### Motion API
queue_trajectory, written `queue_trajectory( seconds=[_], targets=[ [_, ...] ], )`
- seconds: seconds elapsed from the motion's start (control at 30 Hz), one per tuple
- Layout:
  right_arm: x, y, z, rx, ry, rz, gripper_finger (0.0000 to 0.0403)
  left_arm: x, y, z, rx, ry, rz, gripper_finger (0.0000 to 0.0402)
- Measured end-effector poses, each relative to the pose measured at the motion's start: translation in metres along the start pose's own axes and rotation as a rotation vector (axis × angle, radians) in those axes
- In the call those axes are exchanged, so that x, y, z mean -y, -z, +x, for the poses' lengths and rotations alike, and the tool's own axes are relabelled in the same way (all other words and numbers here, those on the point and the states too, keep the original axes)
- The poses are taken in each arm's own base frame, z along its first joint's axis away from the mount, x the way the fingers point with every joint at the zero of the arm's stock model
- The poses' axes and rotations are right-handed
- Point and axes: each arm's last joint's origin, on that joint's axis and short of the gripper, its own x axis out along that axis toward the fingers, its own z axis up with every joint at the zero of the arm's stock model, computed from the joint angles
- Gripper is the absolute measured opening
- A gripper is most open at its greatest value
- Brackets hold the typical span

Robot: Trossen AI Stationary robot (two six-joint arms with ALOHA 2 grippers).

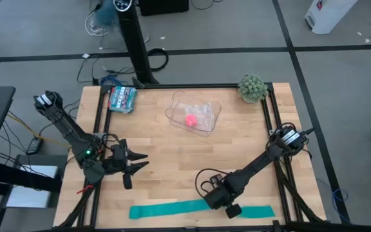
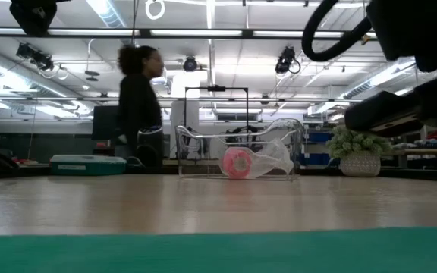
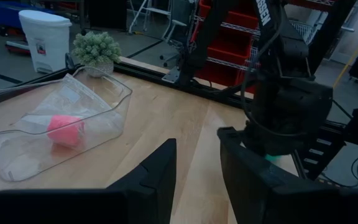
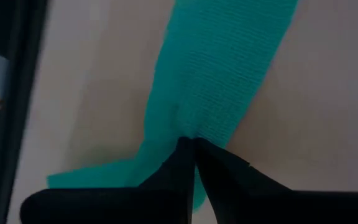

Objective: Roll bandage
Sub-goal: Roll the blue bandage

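The teal bandage (image 1: 172, 209) lies flat as a long strip along the table's near edge; in the low view the bandage (image 2: 218, 254) fills the foreground. My right gripper (image 1: 227, 205) stands over the strip, right of its middle, pointing down. The right wrist view shows my right gripper (image 4: 192, 146) shut on the cloth of the bandage (image 4: 229, 62). My left gripper (image 1: 137, 165) hangs open above the table's left side with nothing between its fingers, as the left wrist view of my left gripper (image 3: 197, 174) also shows. My right gripper pinches the bandage's cloth (image 4: 197, 124) between its two fingertips, right of the strip's middle. The fingers come from above, pointing down. The cloth puckers toward the fingertips, and the rest of the strip lies on the table. One layer or several, I cannot tell.
A clear plastic tray (image 1: 211, 109) holding a pink roll (image 1: 190, 119) sits at the table's far middle. A small potted plant (image 1: 252, 87) stands at the far right corner and a teal packet (image 1: 122, 98) at the far left. A person (image 2: 139, 98) stands beyond the table.
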Motion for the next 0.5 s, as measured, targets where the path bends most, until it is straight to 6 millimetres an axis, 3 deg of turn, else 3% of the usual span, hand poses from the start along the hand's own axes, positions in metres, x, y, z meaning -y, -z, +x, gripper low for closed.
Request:
queue_trajectory(
  seconds=[0.5],
  targets=[
    [0.015,0.039,-0.017,-0.362,0.114,0.131,0.0034,0.000,0.000,0.000,-0.001,0.000,0.001,0.0131]
  ],
)
